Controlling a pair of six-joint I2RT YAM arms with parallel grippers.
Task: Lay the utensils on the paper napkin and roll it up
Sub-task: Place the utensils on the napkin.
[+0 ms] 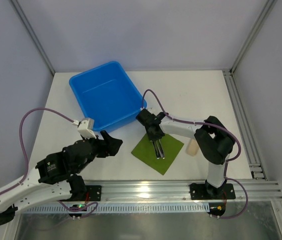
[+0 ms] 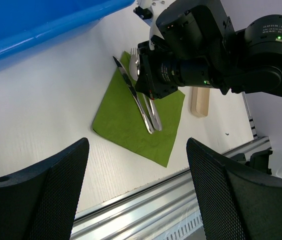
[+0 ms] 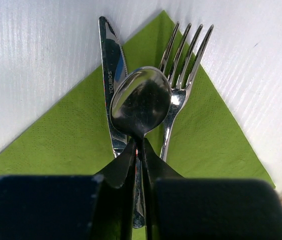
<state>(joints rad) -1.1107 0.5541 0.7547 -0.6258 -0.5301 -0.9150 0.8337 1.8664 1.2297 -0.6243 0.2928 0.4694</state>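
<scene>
Silvery utensils (image 3: 141,100) on green napkin (image 3: 206,130); tub (image 1: 106,95) blue.

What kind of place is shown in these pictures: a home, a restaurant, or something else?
Probably a robot test cell: a white table inside plain panels, two arms bolted to an aluminium rail, and staged props: green napkin, cutlery, blue bin.

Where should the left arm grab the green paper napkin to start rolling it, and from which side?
The green paper napkin is probably best pinched at its bare left corner, coming low from the left. It lies flat as a diamond; the silvery utensils run down its middle under the right gripper, leaving that corner free and nearest the open left gripper.
</scene>
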